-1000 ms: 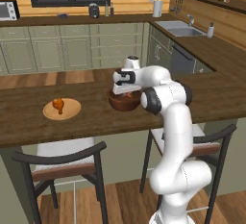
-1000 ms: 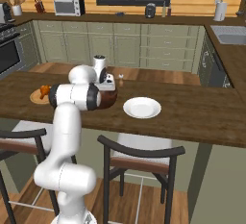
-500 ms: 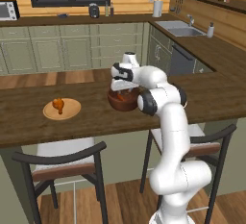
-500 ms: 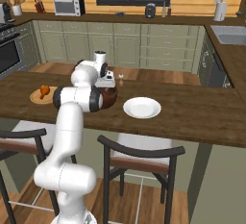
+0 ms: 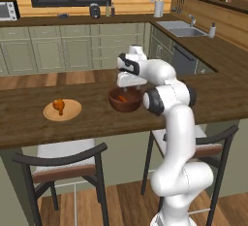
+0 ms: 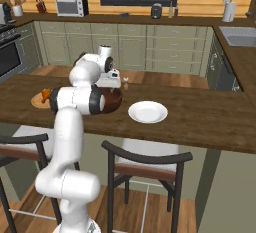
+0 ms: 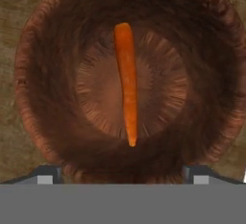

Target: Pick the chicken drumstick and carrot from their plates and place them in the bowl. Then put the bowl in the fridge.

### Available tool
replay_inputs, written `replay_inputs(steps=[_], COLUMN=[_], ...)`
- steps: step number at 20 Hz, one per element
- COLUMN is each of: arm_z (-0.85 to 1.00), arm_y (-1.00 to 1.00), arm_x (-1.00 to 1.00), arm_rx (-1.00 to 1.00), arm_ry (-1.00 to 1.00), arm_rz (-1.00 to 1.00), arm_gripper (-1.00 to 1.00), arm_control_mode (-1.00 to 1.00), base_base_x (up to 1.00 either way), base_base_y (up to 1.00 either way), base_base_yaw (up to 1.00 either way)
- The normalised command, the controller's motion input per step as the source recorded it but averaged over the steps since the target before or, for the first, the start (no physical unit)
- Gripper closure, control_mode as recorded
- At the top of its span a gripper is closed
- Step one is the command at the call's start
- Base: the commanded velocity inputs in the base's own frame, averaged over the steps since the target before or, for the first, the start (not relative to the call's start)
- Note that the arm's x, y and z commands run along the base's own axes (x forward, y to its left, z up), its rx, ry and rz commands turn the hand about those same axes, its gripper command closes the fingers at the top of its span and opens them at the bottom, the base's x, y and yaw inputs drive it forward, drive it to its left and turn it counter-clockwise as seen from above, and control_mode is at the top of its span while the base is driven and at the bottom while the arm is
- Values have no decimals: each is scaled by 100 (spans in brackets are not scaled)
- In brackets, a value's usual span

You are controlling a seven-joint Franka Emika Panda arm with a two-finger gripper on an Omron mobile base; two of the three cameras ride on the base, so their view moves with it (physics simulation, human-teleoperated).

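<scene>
End effector point(image 5: 128, 88) hangs just above the bowl point(image 5: 125, 100) in the left base view, while the chicken drumstick point(image 5: 58, 105) lies on a light-tan plate point(image 5: 62, 110) farther left on the worktop point(image 5: 29, 123). From the right base view, an empty white plate point(image 6: 147, 112) sits just right of the bowl, with the drumstick plate beyond the arm. Hand view: fingertips point(image 7: 48, 175) spread wide and holding nothing, the carrot point(image 7: 127, 80) lying on the bowl's floor.

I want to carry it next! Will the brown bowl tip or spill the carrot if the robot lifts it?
Probably not. The bowl looks deep and thick-walled, so the carrot lying flat on its bottom should stay in. It may slide or roll a little if tilted. The rounded wooden rim could be awkward to pinch.
</scene>
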Motion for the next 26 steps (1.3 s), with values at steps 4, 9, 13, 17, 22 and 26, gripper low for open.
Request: replay_inputs(steps=[4, 9, 13, 17, 22, 26], arm_z=[5, 19, 82, 98, 35, 0], arm_y=[-19, -10, -14, -15, -22, 0], arm_x=[-100, -100, -100, -100, -100, -100], arm_rx=[4, 6, 4, 0, -5, -1], arm_ry=[-20, -30, -6, 1, 0, -7], arm_rz=[0, 0, 0, 0, 1, -1], arm_gripper=[-100, -100, -100, -100, -100, -100], arm_control_mode=[-100, -100, -100, -100, -100, -100], base_base_x=[0, 0, 0, 0, 0, 0], base_base_y=[0, 0, 0, 0, 0, 0], base_base_yaw=[0, 0, 0, 0, 0, 0])
